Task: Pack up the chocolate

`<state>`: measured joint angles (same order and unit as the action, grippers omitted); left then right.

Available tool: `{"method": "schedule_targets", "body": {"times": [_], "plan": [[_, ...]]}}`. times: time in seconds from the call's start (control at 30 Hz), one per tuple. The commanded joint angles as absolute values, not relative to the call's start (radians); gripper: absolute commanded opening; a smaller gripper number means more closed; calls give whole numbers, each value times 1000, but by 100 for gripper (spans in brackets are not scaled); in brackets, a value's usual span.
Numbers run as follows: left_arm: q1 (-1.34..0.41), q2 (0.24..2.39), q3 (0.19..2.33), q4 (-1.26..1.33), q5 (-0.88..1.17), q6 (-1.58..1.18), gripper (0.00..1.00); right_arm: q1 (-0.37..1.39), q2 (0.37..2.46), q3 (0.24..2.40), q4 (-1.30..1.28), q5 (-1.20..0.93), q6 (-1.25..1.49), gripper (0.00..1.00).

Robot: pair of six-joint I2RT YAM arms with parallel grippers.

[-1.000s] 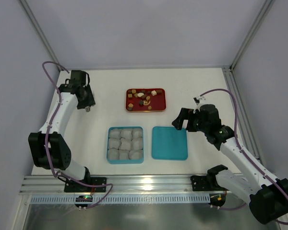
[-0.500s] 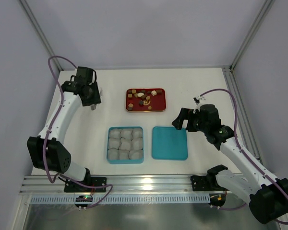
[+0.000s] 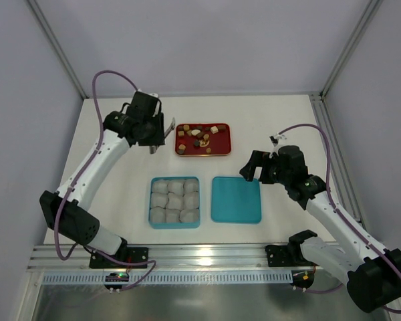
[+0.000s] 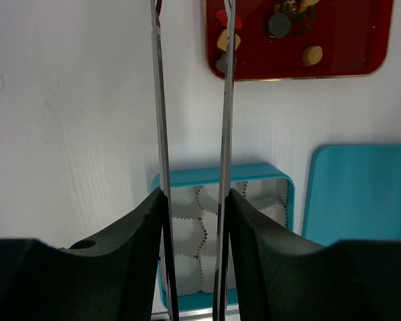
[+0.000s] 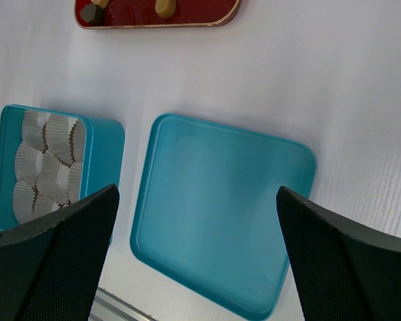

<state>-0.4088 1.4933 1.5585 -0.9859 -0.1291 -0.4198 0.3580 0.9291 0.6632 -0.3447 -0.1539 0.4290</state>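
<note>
The chocolate is several tiny brown, tan and red pieces lying on a red tray at the back middle. My left gripper is shut on a pair of metal tweezers. In the left wrist view the tweezer tips reach the tray's left edge, next to pieces of chocolate. A teal box holds white paper cups. My right gripper is open and empty, hovering over a teal lid.
The teal lid lies flat just right of the box, and both sit in front of the red tray. The table's right edge has a metal rail. The left arm's purple cable arches above it.
My left arm has swung right from the table's left side toward the red tray, carrying the tweezers. The right arm has not moved.
</note>
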Motion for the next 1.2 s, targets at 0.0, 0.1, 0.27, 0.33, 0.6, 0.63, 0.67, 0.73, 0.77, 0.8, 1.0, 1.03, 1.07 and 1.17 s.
{"method": "schedule_targets", "body": {"times": [0.0, 0.1, 0.27, 0.33, 0.6, 0.63, 0.67, 0.73, 0.77, 0.8, 1.0, 1.03, 1.07, 1.17], "plan": [[-475, 1535, 1623, -979, -123, -445, 41, 362, 907, 675, -328, -137, 442, 100], [-527, 1577, 1644, -971, -129, -451, 40, 364, 907, 676, -331, -133, 439, 100], [-595, 1641, 1670, -960, -141, -463, 40, 364, 900, 676, -341, -129, 436, 100], [-618, 1670, 1684, -960, -143, -463, 40, 362, 897, 676, -345, -129, 434, 100], [-650, 1747, 1724, -956, -169, -462, 40, 362, 890, 676, -353, -126, 430, 100], [-650, 1752, 1727, -956, -167, -462, 40, 362, 888, 676, -353, -126, 431, 100], [-652, 1759, 1729, -954, -169, -460, 40, 361, 888, 675, -351, -124, 428, 100], [-652, 1770, 1732, -954, -169, -457, 39, 364, 888, 675, -353, -124, 428, 100], [-653, 1778, 1735, -956, -172, -457, 40, 362, 888, 673, -353, -124, 426, 100], [-652, 1782, 1736, -957, -173, -454, 40, 362, 888, 673, -351, -124, 428, 100], [-653, 1805, 1744, -953, -176, -449, 39, 364, 887, 670, -351, -123, 428, 100], [-653, 1807, 1744, -953, -178, -448, 39, 361, 887, 670, -351, -123, 428, 100], [-653, 1810, 1746, -951, -178, -448, 39, 362, 887, 670, -351, -121, 428, 100], [-653, 1821, 1746, -951, -179, -446, 39, 362, 887, 669, -350, -121, 428, 100]]}}
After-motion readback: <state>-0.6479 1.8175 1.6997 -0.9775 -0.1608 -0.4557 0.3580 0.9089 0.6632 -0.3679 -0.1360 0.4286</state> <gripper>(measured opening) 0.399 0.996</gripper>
